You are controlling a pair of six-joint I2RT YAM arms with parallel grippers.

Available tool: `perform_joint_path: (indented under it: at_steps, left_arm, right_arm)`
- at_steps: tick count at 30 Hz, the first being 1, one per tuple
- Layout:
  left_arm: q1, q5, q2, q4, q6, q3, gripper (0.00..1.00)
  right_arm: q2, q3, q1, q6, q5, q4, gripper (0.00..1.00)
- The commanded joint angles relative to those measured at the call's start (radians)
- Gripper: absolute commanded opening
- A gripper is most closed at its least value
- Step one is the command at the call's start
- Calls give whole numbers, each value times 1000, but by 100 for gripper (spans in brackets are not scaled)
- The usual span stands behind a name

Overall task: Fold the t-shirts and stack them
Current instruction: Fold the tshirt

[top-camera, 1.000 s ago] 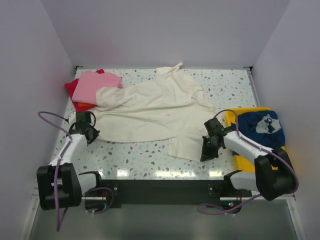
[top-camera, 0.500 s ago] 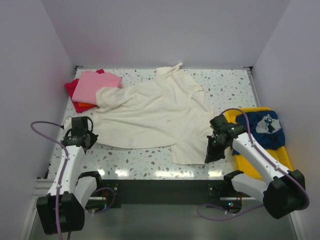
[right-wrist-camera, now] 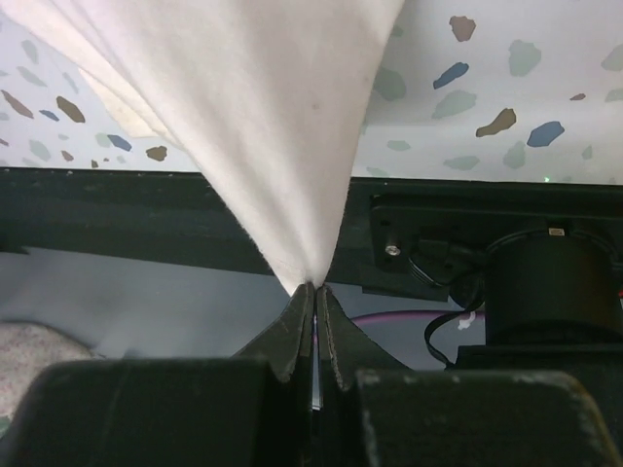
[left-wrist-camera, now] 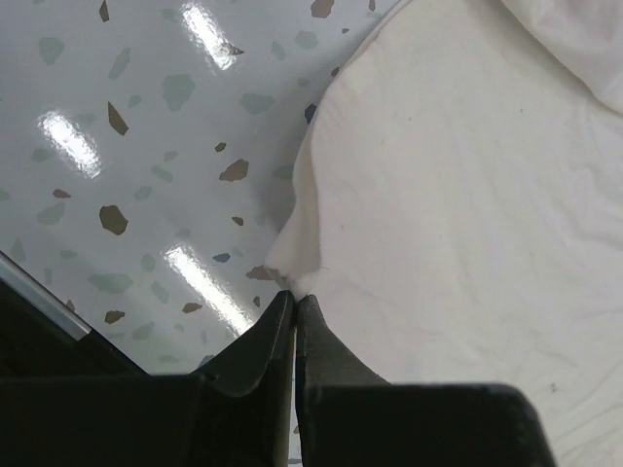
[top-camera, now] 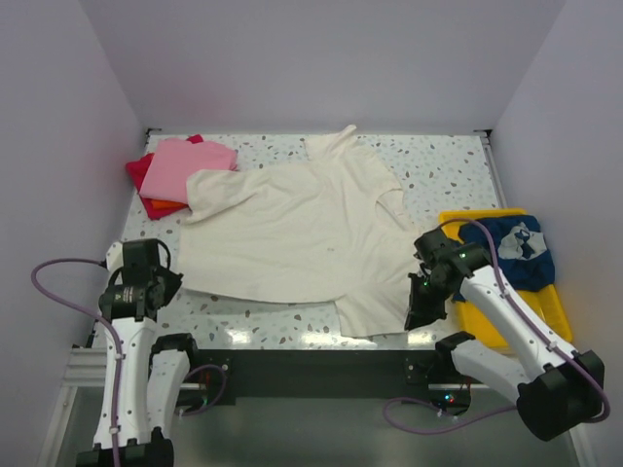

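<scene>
Across the middle of the speckled table the cream t-shirt lies spread out. My left gripper is closed, pinching the shirt's near left corner above the tabletop. My right gripper is clamped on its near right hem, and the cloth there is lifted into a taut cone. The pink t-shirt, red t-shirt and orange t-shirt sit piled at the far left. The navy t-shirt lies in the yellow tray.
</scene>
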Motion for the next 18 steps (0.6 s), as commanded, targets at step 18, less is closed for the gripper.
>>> perform_joint_path:
  at_steps: [18]
  left_arm:
    - [8, 76, 320, 355, 52, 37, 0]
  right_arm:
    - [411, 410, -40, -37, 63, 326, 0]
